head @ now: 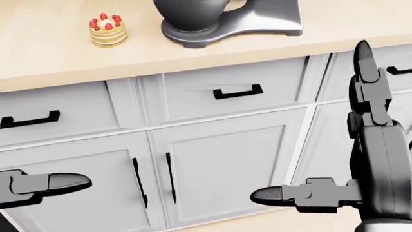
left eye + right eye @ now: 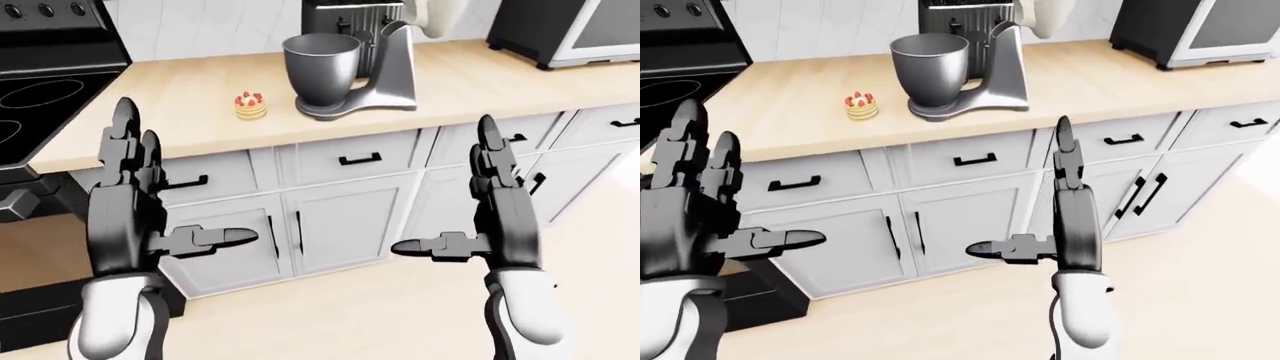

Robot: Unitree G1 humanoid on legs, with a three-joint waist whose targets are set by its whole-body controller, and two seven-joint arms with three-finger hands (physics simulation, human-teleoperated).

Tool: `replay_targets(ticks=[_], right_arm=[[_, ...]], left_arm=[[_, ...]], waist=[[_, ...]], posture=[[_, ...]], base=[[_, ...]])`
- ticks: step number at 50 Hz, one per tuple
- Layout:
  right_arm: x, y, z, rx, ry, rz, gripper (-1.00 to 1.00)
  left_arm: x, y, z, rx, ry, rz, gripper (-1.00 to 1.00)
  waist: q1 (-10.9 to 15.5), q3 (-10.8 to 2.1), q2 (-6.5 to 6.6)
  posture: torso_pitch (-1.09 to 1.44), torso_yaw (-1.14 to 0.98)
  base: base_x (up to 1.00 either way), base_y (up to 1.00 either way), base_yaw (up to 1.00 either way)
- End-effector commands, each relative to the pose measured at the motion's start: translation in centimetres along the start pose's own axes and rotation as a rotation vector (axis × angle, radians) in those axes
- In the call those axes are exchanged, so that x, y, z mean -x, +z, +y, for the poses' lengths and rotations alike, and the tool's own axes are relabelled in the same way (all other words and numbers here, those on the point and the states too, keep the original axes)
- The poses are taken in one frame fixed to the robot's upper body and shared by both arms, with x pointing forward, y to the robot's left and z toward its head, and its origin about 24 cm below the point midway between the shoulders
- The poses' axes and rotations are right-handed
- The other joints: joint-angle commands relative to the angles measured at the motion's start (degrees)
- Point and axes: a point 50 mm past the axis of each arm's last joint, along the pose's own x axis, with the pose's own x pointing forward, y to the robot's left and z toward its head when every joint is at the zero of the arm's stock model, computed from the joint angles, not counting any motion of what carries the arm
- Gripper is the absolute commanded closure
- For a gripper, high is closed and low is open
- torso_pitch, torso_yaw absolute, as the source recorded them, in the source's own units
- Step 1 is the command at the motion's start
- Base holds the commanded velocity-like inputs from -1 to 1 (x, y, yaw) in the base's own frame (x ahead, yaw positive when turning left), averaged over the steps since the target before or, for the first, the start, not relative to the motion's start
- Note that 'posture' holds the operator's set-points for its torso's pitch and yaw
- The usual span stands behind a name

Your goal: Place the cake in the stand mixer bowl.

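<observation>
Cake [image 2: 250,106] sits left of mixer bowl [image 2: 321,70]; left hand [image 2: 135,217] and right hand [image 2: 500,217] spread below

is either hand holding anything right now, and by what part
Nothing is held. The left hand and right hand are both open and empty, below the counter edge; the cake sits untouched on the counter.
</observation>
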Motion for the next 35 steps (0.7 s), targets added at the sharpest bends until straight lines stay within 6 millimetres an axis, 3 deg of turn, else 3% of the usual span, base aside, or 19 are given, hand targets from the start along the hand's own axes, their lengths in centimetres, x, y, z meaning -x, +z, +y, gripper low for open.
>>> replay_targets(ticks=[1,2,3,4,8,12,15,16,17,21,24,26,27,28,29,30,31,35], right_arm=[[0.03,0.79,-0.38,0.007,-0.022,-0.051,-1.0],[0.02,0.78,-0.38,0.006,-0.022,-0.051,-1.0],[0.02,0.78,-0.38,0.006,-0.022,-0.051,-1.0],[0.01,0.78,-0.38,0.006,-0.022,-0.051,-1.0],[0.02,0.77,-0.39,0.006,-0.022,-0.051,-1.0],[0.05,0.8,-0.36,0.006,-0.022,-0.051,-1.0],[0.09,0.82,-0.37,0.005,-0.023,-0.051,-1.0],[0.1,0.83,-0.36,0.005,-0.023,-0.051,-1.0],[0.09,0.84,-0.35,0.005,-0.023,-0.051,-1.0],[0.09,0.92,-0.36,0.005,-0.023,-0.053,-1.0],[0.06,0.97,-0.37,0.005,-0.022,-0.055,-1.0],[0.04,1.0,-0.4,0.005,-0.023,-0.056,-1.0],[0.03,1.0,-0.41,0.004,-0.023,-0.056,-1.0],[0.03,1.0,-0.41,0.004,-0.023,-0.056,-1.0],[0.02,1.02,-0.41,0.004,-0.023,-0.056,-1.0],[0.02,1.03,-0.42,0.004,-0.023,-0.056,-1.0],[0.03,1.05,-0.43,0.004,-0.024,-0.057,-1.0],[0.02,1.07,-0.44,0.004,-0.023,-0.057,-1.0]], left_arm=[[-0.03,0.99,-0.15,0.002,-0.008,-0.062,-1.0],[-0.04,0.98,-0.14,0.002,-0.008,-0.062,-1.0],[-0.05,0.99,-0.13,0.002,-0.007,-0.062,-1.0],[-0.06,0.97,-0.14,0.002,-0.007,-0.062,-1.0],[-0.07,0.97,-0.14,0.002,-0.007,-0.062,-1.0],[-0.07,0.99,-0.13,0.002,-0.007,-0.062,-1.0],[-0.06,0.97,-0.14,0.002,-0.007,-0.062,-1.0],[-0.06,1.01,-0.13,0.002,-0.007,-0.063,-1.0],[-0.08,1.02,-0.12,0.002,-0.007,-0.063,-1.0],[-0.12,1.09,-0.12,0.002,-0.006,-0.065,-1.0],[-0.12,1.07,-0.14,0.003,-0.007,-0.065,-1.0],[-0.15,1.15,-0.12,0.002,-0.007,-0.066,-1.0],[-0.16,1.14,-0.12,0.003,-0.007,-0.066,-1.0],[-0.15,1.12,-0.12,0.003,-0.007,-0.066,-1.0],[-0.16,1.15,-0.11,0.003,-0.006,-0.066,-1.0],[-0.16,1.17,-0.11,0.003,-0.006,-0.066,-1.0],[-0.16,1.2,-0.09,0.003,-0.006,-0.066,-1.0],[-0.18,1.19,-0.1,0.002,-0.006,-0.067,-1.0]], waist=[[-0.2,-0.84,-0.78],[-0.3,-1.57,-2.98],[-1.1,-0.85,-0.3],[-0.7,-0.74,-1.3],[-1.2,-0.61,0.09],[-1.5,0.18,2.92],[-1.5,-0.72,7.26],[-0.8,-0.42,4.96],[-1.3,-0.46,5.98],[-0.6,-0.85,4.38],[-0.3,-0.34,2.47],[-0.1,-0.56,0.34],[-0.1,-1.09,-1.42],[0.1,-1.81,-1.74],[-0.8,-1.03,-0.57],[-0.6,-0.6,-1.25],[-0.9,-0.6,-1.0],[-1.1,-0.21,0.99]], posture=[[0.0,0.0],[0.0,0.0],[0.0,0.0],[0.0,0.0],[0.0,0.0],[0.0,0.0],[0.0,0.0],[0.0,0.0],[0.0,0.0],[0.0,0.0],[0.0,0.0],[0.0,0.0],[0.0,0.0],[0.0,0.0],[0.0,0.0],[0.0,0.0],[0.0,0.0],[0.0,0.0]], base=[[0.2,0.0,0.0],[0.2,0.0,0.0],[0.19,0.0,0.0],[0.19,0.0,0.0],[0.19,0.0,0.0],[0.19,0.0,0.0],[0.19,0.0,0.0],[0.18,0.0,0.0],[0.19,0.0,0.0],[0.19,0.0,0.0],[0.19,0.0,0.0],[0.2,0.0,0.0],[0.18,0.0,0.0],[0.2,0.0,0.0],[0.19,0.0,0.0],[0.19,0.0,0.0],[0.2,0.0,0.0],[0.19,0.0,0.0]])
